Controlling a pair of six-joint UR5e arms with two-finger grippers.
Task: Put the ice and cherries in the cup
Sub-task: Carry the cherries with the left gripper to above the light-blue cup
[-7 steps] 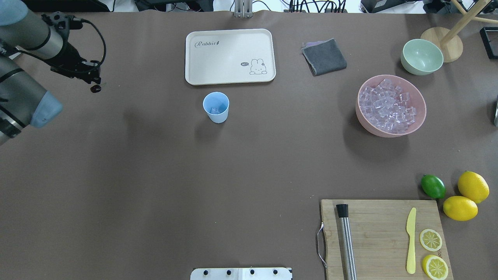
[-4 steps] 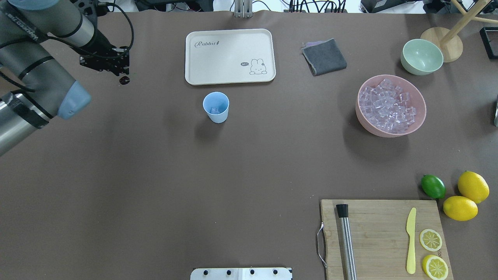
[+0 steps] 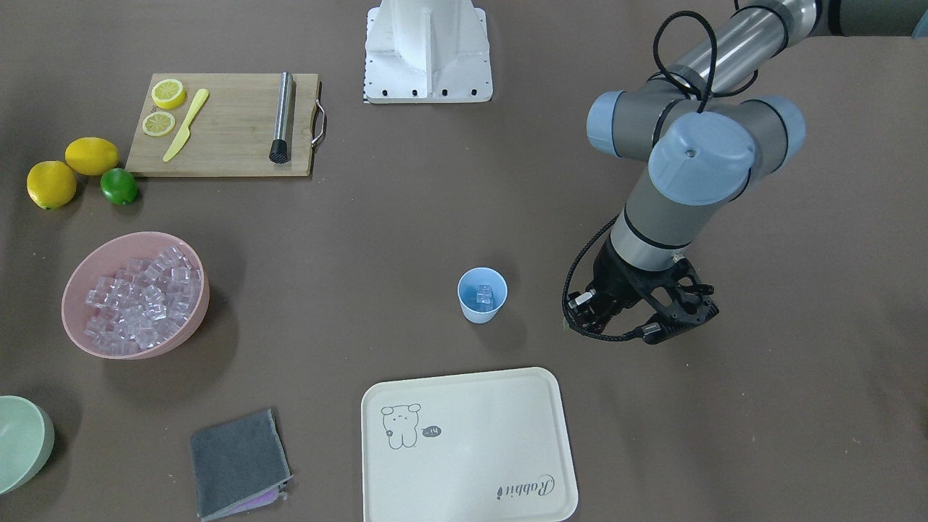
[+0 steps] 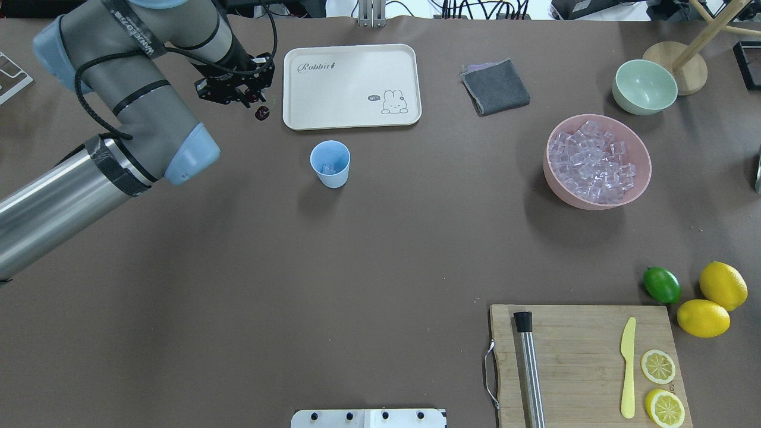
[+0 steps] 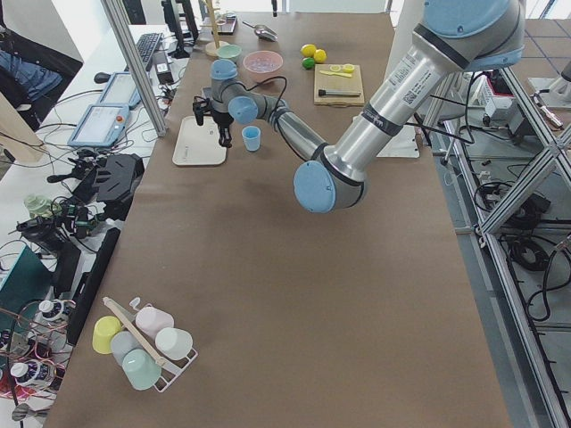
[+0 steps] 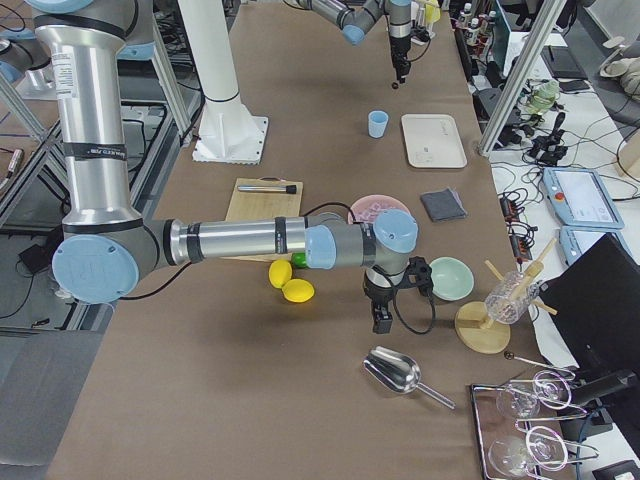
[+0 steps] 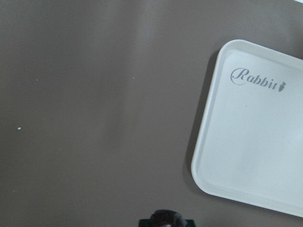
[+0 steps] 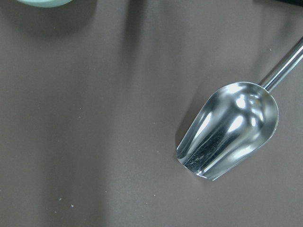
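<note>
The left gripper is clenched on the stems of the cherries, which dangle just under its fingertips. Over the last few moments it has swept in from the table's far left edge, carrying them along. The tray now sits just beside it on its right. The cup, already holding some ice, is near, to its right and back toward the robot. The carry looks nearly done; centring over the rim and letting go remain. The right gripper hangs well apart above a metal scoop; whether it is clenched or released cannot be told.
</note>
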